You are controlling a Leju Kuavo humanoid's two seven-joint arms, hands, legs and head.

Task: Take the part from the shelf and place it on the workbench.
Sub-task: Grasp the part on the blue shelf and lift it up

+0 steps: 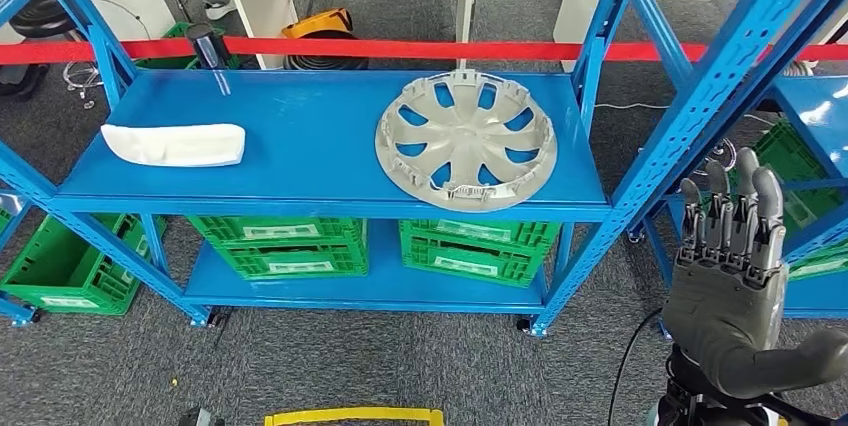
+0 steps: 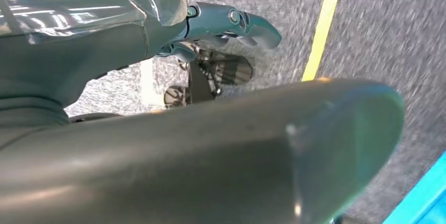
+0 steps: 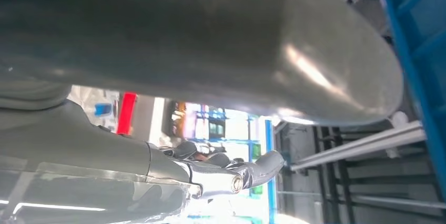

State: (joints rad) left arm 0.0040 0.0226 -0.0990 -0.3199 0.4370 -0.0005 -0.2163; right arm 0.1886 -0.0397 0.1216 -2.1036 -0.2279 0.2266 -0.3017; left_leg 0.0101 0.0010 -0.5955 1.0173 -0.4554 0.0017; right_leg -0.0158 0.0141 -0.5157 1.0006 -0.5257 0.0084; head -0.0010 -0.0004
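Right hand raised beside the shelf, fingers apart, empty; we judge the grey wheel cover light, stiff, thin-rimmed, best gripped at its near edge.

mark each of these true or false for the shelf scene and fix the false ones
1. The hubcap lies flat on the blue shelf. True.
2. The right hand is gripping the hubcap. False: it is raised, fingers up, off to the side of the shelf, holding nothing.
3. A white part lies on the same shelf level as the hubcap. True.
4. The crates under the shelf are red. False: they are green.
5. A red tape runs behind the shelf. True.
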